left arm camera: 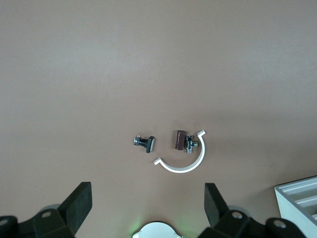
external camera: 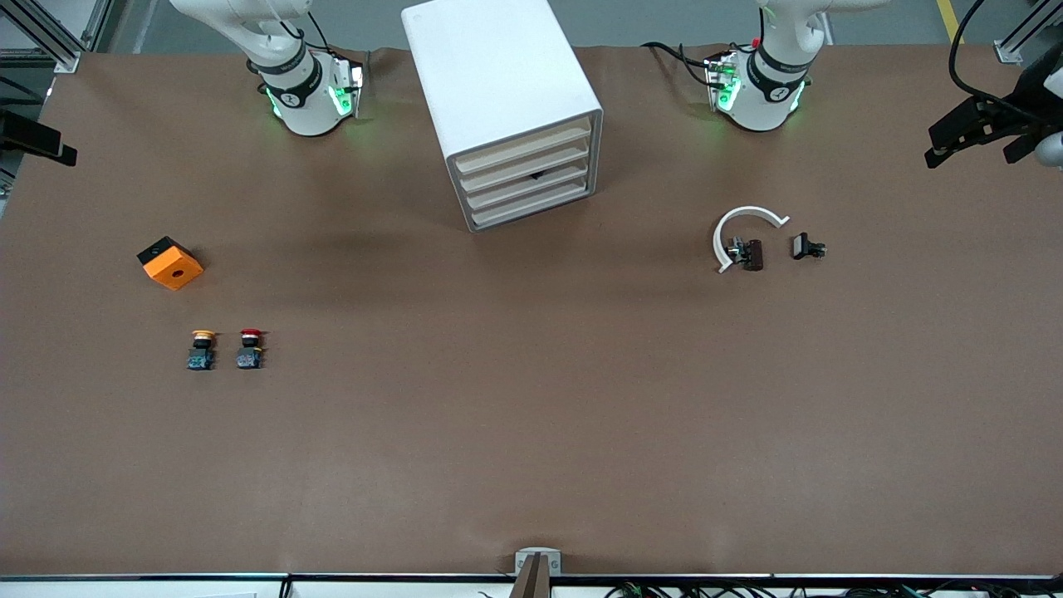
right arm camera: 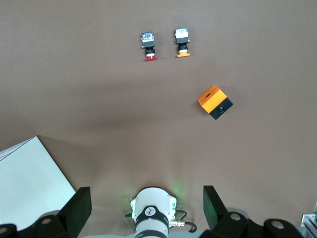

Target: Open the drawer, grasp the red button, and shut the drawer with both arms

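Right now my left arm waits while my right arm moves slowly, both drawn back toward their bases at the top of the front view. My left gripper hangs high over the left arm's end of the brown desk, its black fingers spread wide apart with nothing between them. My right gripper hangs high over the right arm's end of the desk, and its fingers are likewise spread and hold nothing.

In the upper middle of the front view stands the white rounded cabinet, turned a little askew. Its four cream-fronted tray drawers all sit pushed in, flush with the cabinet's face; a small dark mark shows at the third one down.

The small red-capped push button on a dark blocky body lies on the desk toward the right arm's end, about midway down the front view and well apart from the cabinet. My right wrist view shows it too. Just beside it lies a like button with a yellow-orange cap. Higher in that view, farther from the front camera, sits an orange cube with a hole in its top.

Toward the left arm's end lies a white C-shaped plastic clip with a small brown metal-tipped part inside its curve. A small black part lies just beside them.
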